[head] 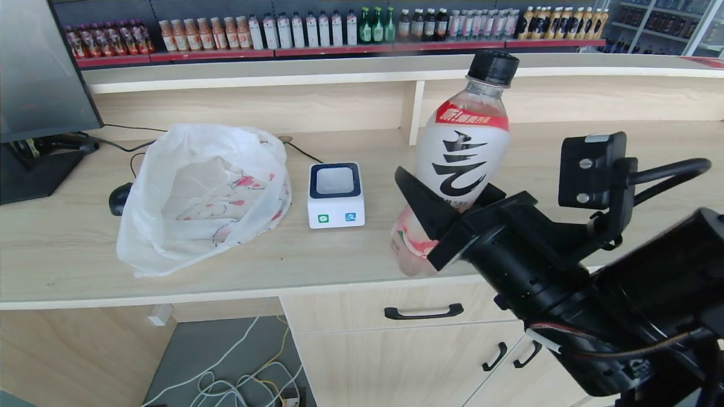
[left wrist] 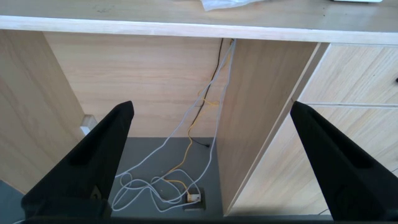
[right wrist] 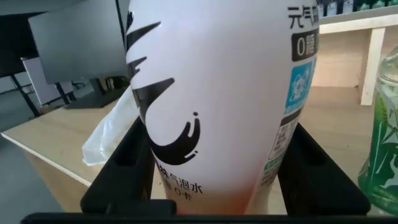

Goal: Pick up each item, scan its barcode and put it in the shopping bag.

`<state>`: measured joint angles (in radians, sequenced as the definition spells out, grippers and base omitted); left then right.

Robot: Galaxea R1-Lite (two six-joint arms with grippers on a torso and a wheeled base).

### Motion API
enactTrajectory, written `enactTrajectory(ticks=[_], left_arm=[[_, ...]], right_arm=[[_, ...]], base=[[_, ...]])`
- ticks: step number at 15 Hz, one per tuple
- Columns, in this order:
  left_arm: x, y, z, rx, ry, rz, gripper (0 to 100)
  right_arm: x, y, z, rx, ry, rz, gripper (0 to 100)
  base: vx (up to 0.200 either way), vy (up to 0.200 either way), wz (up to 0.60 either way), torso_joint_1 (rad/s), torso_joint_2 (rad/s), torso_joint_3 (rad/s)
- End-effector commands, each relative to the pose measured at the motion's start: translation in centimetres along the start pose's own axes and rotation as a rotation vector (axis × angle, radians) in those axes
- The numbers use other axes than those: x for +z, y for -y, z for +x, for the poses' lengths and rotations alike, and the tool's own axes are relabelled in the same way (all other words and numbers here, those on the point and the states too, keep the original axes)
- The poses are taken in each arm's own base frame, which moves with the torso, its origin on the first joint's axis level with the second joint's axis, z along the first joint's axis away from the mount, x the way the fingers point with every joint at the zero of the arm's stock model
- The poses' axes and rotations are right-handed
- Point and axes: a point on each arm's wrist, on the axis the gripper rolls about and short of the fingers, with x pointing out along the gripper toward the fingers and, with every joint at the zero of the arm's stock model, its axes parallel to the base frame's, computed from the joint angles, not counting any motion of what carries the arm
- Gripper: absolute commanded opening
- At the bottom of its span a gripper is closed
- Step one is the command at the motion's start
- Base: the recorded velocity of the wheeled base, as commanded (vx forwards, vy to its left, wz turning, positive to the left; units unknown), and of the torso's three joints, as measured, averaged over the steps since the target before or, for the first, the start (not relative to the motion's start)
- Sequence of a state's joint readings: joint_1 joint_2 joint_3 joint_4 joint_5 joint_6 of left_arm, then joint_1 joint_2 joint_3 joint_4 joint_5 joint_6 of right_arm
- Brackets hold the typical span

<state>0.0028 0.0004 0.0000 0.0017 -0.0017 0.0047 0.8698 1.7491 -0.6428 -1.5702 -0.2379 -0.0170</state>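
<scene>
broadly, a long light-wood surface (head: 68, 249) runs across a shop room, with a raised wooden ledge (head: 254, 70) behind it. beyond that ledge a red-edged shelf (head: 339, 48) carries a row of drink bottles. under the surface sit pale cabinet drawers (head: 396, 339) with black handles, and beside them an open bay where loose cables (head: 237, 379) lie on the grey floor. a dark monitor (head: 39, 68) stands at the far left end of the surface.

the white shopping bag (head: 203, 192) lies crumpled and open-mouthed on the surface, left of centre. the bottle (head: 458, 164), white-labelled with a black cap and a pink base, is held upright off the surface with a slight lean, well to the right of the bag and near the front edge. the right hand (head: 452, 198) is clamped on its lower half, one black finger on each side of the label, as the right wrist view also shows (right wrist: 217, 174). past it in that view a green bottle (right wrist: 382, 143) stands just beside.

the left hand (left wrist: 211, 155) hangs in front of the surface edge with its fingers wide apart, holding nothing and facing the cable bay.

a small white scanner (head: 335, 195) with a dark-framed window sits between bag and bottle, close to the bag. a black mouse (head: 120, 199) rests at the bag's left side.
</scene>
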Motion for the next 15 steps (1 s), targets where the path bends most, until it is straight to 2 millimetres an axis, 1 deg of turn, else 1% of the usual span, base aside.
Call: enactTrajectory(ticks=[1,2,3,4,5,11,15], left_arm=[[0.0,0.0,0.0,0.0,0.001,0.0,100],[0.0,0.0,0.0,0.0,0.001,0.0,100],[0.0,0.0,0.0,0.0,0.001,0.001,100],[0.0,0.0,0.0,0.0,0.001,0.003,100],[0.0,0.0,0.0,0.0,0.001,0.003,100],[0.0,0.0,0.0,0.0,0.001,-0.002,100],[0.0,0.0,0.0,0.0,0.001,-0.002,100]], right_arm=[[-1.6,2.3,2.8,-0.085,0.018,-0.033,0],[-1.3,3.4,3.9,-0.119,0.055,-0.045,0],[-1.2,4.2,4.6,-0.14,0.074,-0.053,0],[-1.5,5.6,5.2,-0.18,0.08,-0.073,0],[-1.6,5.9,5.3,-0.188,0.08,-0.074,0],[-1.3,5.9,5.6,-0.189,0.097,-0.071,0],[-0.5,6.1,5.6,-0.196,0.12,-0.072,0]], base=[[0.0,0.0,0.0,0.0,0.0,0.0],[0.0,0.0,0.0,0.0,0.0,0.0],[0.0,0.0,0.0,0.0,0.0,0.0],[0.0,0.0,0.0,0.0,0.0,0.0],[0.0,0.0,0.0,0.0,0.0,0.0],[0.0,0.0,0.0,0.0,0.0,0.0],[0.0,0.2,0.0,0.001,0.01,0.004]])
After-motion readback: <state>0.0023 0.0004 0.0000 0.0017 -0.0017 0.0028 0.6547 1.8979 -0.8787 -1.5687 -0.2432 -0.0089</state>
